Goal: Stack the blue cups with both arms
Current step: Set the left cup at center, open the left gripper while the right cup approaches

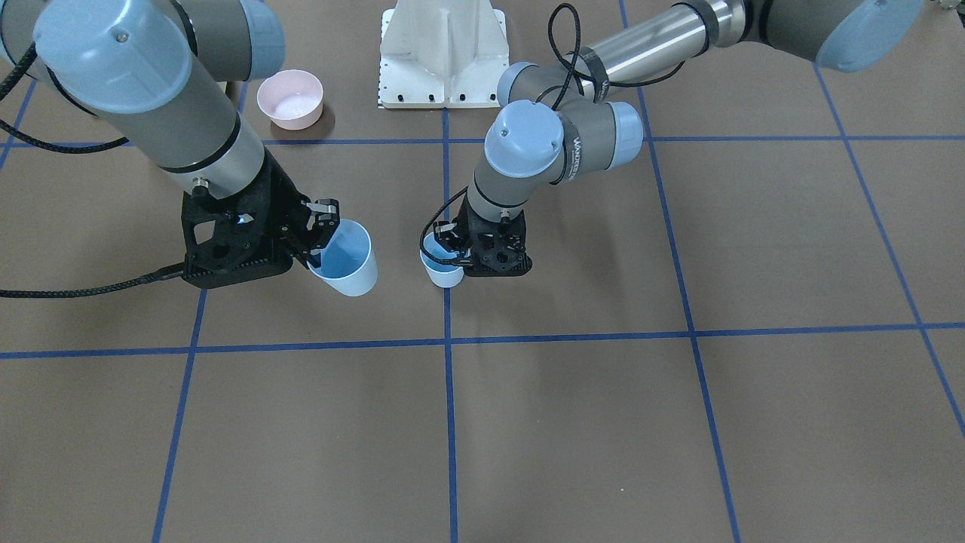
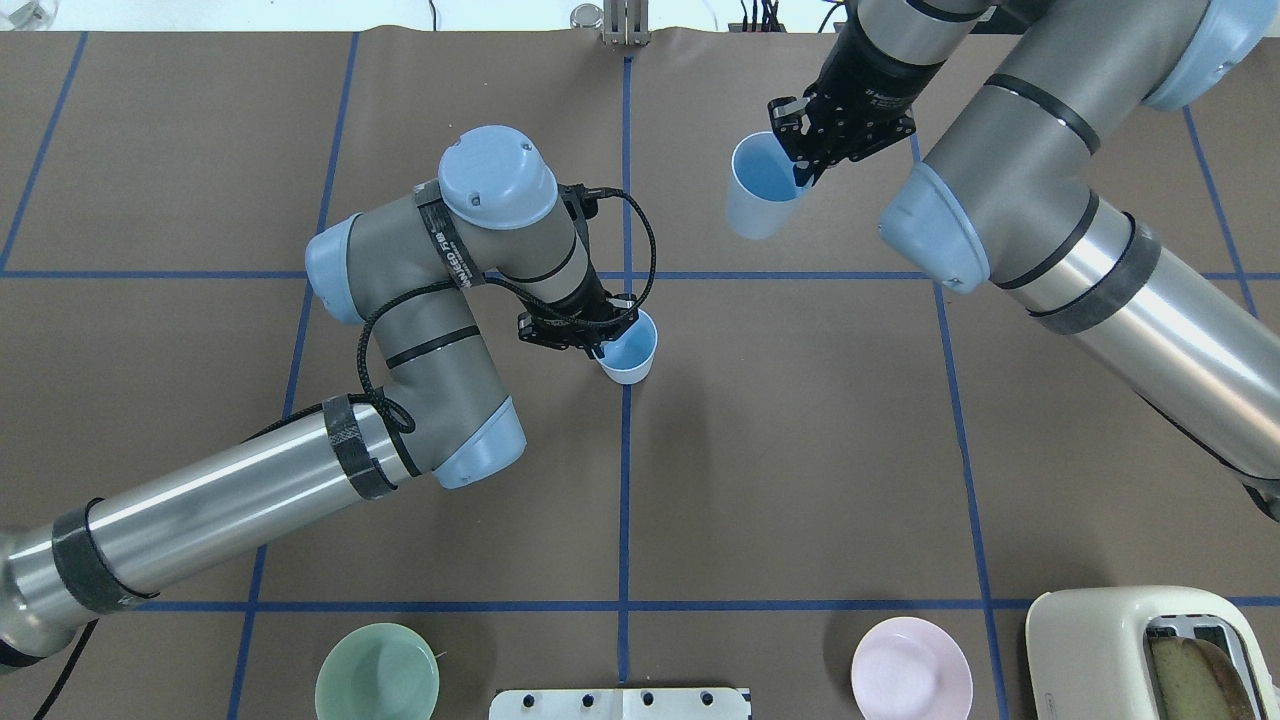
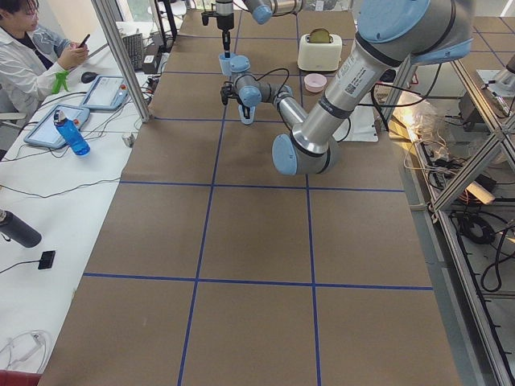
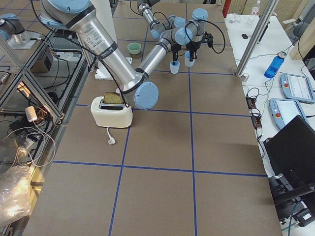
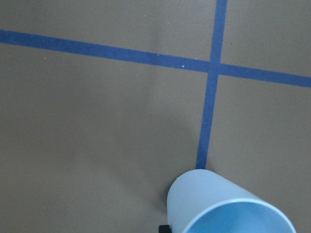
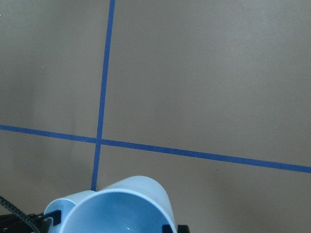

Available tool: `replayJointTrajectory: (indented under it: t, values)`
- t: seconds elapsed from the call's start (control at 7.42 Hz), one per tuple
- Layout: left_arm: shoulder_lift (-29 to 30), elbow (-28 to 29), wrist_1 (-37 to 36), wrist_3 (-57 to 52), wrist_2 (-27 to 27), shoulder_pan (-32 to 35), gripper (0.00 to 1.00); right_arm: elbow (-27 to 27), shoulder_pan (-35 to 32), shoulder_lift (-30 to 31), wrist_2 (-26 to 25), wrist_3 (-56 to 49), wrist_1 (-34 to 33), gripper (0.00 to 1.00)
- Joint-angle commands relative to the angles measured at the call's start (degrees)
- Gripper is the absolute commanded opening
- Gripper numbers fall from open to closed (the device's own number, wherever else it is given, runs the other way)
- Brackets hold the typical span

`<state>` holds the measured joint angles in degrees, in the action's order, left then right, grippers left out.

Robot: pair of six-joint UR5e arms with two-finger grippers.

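My right gripper (image 2: 800,172) is shut on the rim of a pale-blue cup (image 2: 758,190) and holds it tilted, above the table at the far right of centre. In the front view this gripper (image 1: 323,230) and cup (image 1: 350,264) are left of centre. My left gripper (image 2: 603,340) is opening at the rim of the second blue cup (image 2: 630,350), upright and low over the centre blue line. In the front view it (image 1: 446,247) is releasing that cup (image 1: 443,273). The two cups are apart. Each wrist view shows its own cup: the left (image 5: 228,204), the right (image 6: 126,204).
A pink bowl (image 2: 910,668) and a mint-green bowl (image 2: 377,672) stand near the robot's base, either side of the white pedestal (image 1: 443,53). A cream toaster (image 2: 1140,650) with bread is at the near right corner. Blue tape lines grid the brown table.
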<state>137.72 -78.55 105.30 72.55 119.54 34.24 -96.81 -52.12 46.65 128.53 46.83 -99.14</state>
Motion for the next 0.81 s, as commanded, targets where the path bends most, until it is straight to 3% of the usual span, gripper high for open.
replayJointTrajectory:
  t: [0.0,0.27,0.4,0.67]
  values:
    - [-0.2,-1.5,-0.1,-3.0,0.0,0.6,0.97,0.5,1.0,-0.6,-0.3,0.8,0.3,0.08]
    - [-1.3,-3.4,-0.4,-3.2,2.2,4.1,0.97,3.6,2.8,-3.5,-1.3,2.4,0.4,0.08]
    - [-2.0,-4.0,-0.4,-3.3,5.9,6.4,0.97,4.6,3.8,-4.0,-2.0,2.5,1.0,0.08]
    - [-5.9,-6.4,-0.6,-9.6,10.1,10.6,0.97,8.0,5.2,-5.0,-2.5,3.4,5.5,0.08]
